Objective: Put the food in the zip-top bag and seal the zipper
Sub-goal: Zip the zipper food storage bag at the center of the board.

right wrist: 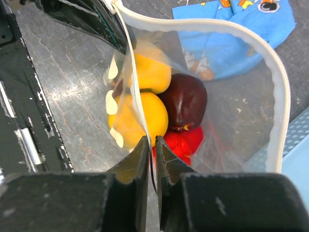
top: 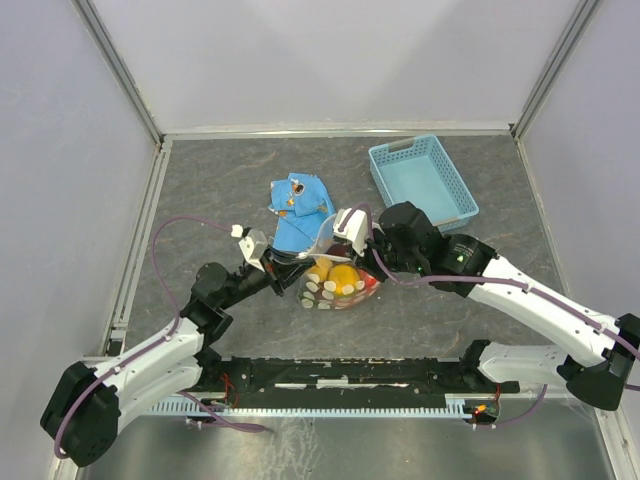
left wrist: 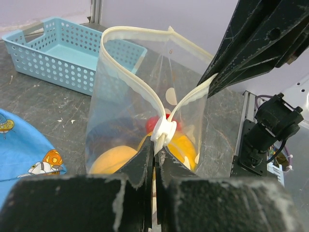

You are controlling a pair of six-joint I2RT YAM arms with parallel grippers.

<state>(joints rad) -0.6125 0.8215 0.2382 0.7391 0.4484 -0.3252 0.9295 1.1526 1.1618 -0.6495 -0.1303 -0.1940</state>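
The zip-top bag (top: 350,292) stands held up between both grippers, its mouth open, with the food inside. In the right wrist view I see two yellow fruits (right wrist: 140,116), a dark maroon one (right wrist: 186,99) and a red one (right wrist: 186,140). The white zipper (left wrist: 128,77) loops open around the mouth. My left gripper (left wrist: 155,147) is shut on the zipper strip just below its white slider (left wrist: 163,131). My right gripper (right wrist: 150,144) is shut on the zipper edge partway along one side of the mouth. From above, the left gripper (top: 298,262) is at the bag's left and the right gripper (top: 352,248) at its right.
A light blue plastic basket (top: 420,180) stands at the back right, also seen in the left wrist view (left wrist: 58,58). A blue patterned cloth (top: 300,205) lies just behind the bag. Frame posts and walls close in the table on three sides.
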